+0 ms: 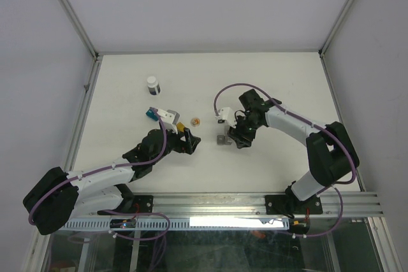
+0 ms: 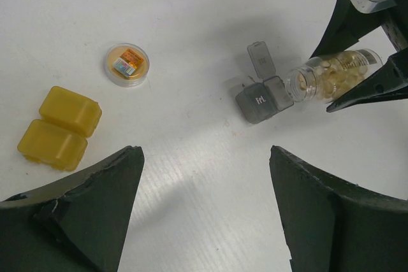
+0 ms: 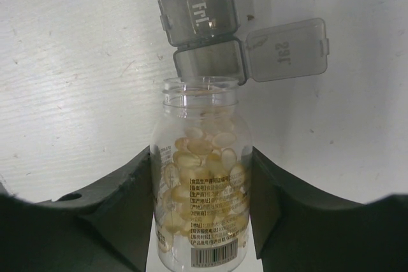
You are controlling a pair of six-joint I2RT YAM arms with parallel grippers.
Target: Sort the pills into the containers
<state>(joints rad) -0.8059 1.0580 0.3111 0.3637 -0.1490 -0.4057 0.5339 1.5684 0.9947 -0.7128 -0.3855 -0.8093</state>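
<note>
The right gripper (image 3: 201,164) is clamped on a clear plastic bottle (image 3: 201,97) of yellow softgel pills (image 3: 191,148). The bottle mouth is at the open cell of the small gray two-cell box (image 3: 199,12). The closed lid reads "fri" and the open lid reads "sat". The left gripper (image 2: 205,157) hangs with its fingers apart. Free white table (image 2: 191,23) lies between the gray box and the amber-yellow box (image 2: 58,127).
</note>
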